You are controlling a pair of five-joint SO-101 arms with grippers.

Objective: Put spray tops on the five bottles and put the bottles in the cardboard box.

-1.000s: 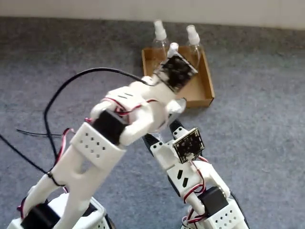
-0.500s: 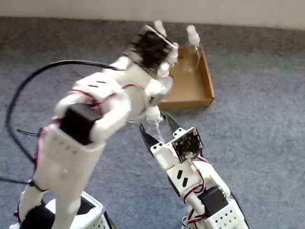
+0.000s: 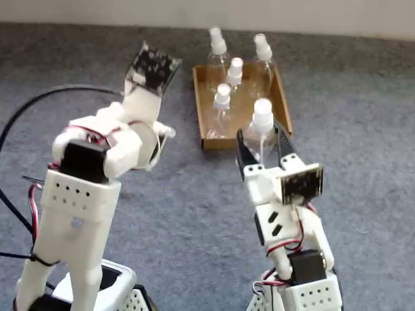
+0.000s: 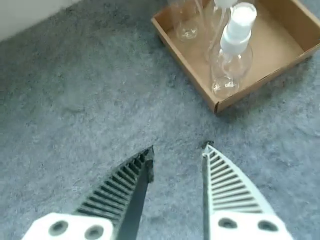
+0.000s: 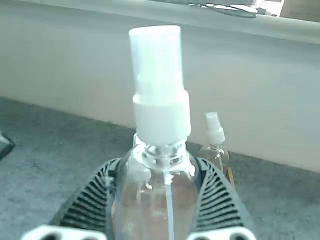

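Observation:
My right gripper (image 3: 260, 139) is shut on a clear bottle (image 3: 261, 129) with a white spray top (image 5: 157, 80); its ribbed fingers (image 5: 215, 195) clasp the bottle's body. It holds the bottle upright at the near right corner of the cardboard box (image 3: 284, 110). Several clear bottles with white spray tops (image 3: 222, 97) stand inside the box. My left gripper (image 4: 177, 157) is open and empty over the grey carpet, off the box's (image 4: 187, 67) left side. A capped bottle (image 4: 230, 55) stands in the box's nearest corner.
Grey carpet covers the whole surface. The left arm (image 3: 123, 142) stands raised left of the box, with a black cable (image 3: 39, 107) looping off to the left. A pale wall (image 5: 270, 90) runs behind the box.
The left arm swung back from over the box to its left side. The right gripper lifted the bottle it already held and carried it right, up to the box's near right corner.

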